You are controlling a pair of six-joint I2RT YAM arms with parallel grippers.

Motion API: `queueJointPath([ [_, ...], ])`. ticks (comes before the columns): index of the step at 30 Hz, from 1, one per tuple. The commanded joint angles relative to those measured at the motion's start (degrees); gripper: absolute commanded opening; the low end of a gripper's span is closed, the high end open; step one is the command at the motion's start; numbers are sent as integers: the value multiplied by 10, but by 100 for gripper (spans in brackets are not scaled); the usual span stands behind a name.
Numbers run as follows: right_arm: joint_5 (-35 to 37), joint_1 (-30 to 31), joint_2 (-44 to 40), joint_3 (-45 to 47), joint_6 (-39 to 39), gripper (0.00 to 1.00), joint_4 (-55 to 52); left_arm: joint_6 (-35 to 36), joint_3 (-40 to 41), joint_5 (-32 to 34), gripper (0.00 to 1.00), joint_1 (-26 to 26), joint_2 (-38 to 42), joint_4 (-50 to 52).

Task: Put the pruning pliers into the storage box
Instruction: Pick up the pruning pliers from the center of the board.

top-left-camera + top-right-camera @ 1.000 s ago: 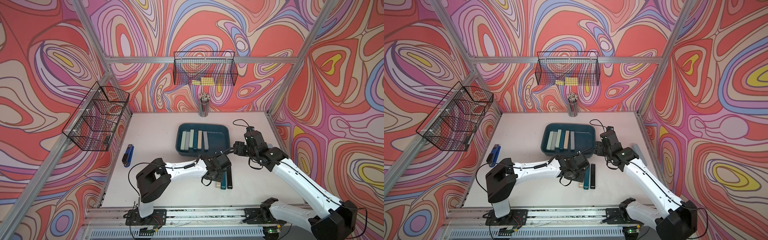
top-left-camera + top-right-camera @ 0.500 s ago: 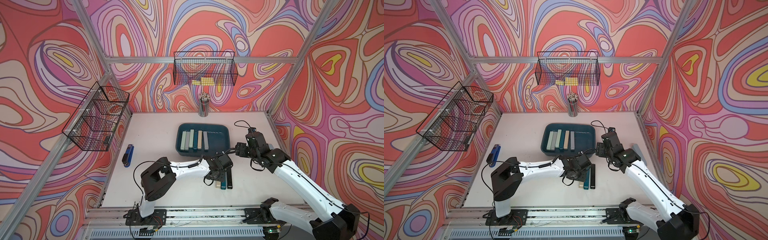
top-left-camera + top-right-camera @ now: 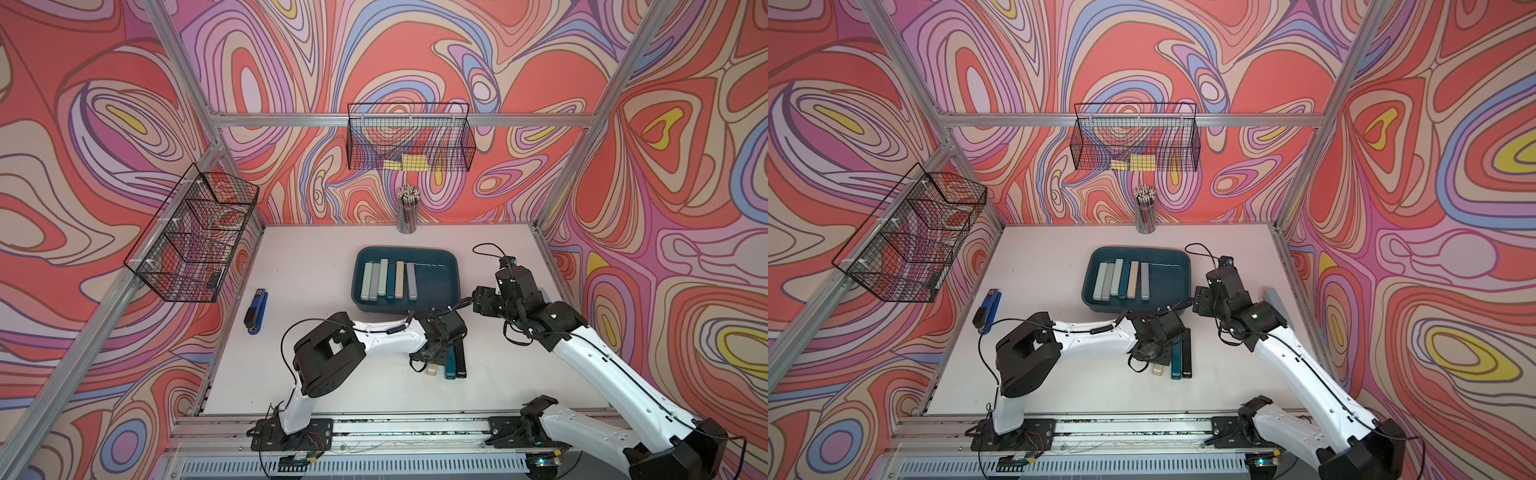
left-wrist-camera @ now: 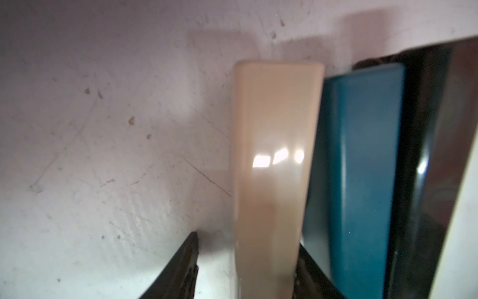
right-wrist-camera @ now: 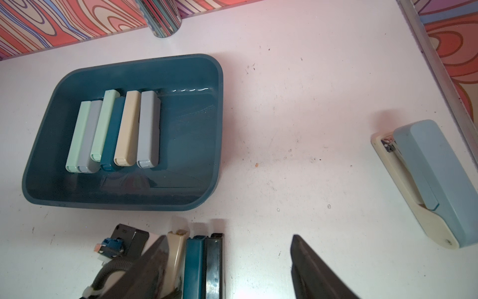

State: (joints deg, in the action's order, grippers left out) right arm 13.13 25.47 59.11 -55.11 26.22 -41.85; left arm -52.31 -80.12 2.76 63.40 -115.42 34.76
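Observation:
The storage box, a dark teal tray, holds several pruning pliers lying side by side. In front of it three more lie on the table: beige, teal and black. My left gripper is low over them and straddles the beige one. One finger touches its side and the other stands a little off, so it is open. My right gripper hovers open and empty by the box's front right corner.
A blue-and-black stapler lies at the table's left. A pale blue-and-cream stapler sits near the right wall. A pencil cup stands at the back. Wire baskets hang on the back wall and the left wall.
The left arm's elbow has swung to the right while its gripper stayed over the beige pliers, jaws narrowing slightly. The right arm has barely shifted.

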Motion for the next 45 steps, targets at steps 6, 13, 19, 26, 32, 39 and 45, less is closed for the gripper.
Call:
queueJointPath([
  [6,-10,4,-18,17,4,76,0,1,-58,27,50,2,-58,48],
  [13,-9,4,-21,23,3,76,4,2,-74,36,30,2,-64,66],
  [19,-14,4,-20,23,-1,76,9,-3,-75,44,12,3,-58,87],
  [26,-12,4,-23,14,-3,76,5,11,-104,62,12,2,-14,131],
  [32,1,4,-56,-23,2,76,-43,13,-158,79,13,-5,13,159],
  [39,47,3,-92,-102,-9,76,-109,24,-210,85,14,-29,6,177],
  [45,72,4,-129,-110,0,76,-116,50,-262,103,16,-67,-13,173],
])
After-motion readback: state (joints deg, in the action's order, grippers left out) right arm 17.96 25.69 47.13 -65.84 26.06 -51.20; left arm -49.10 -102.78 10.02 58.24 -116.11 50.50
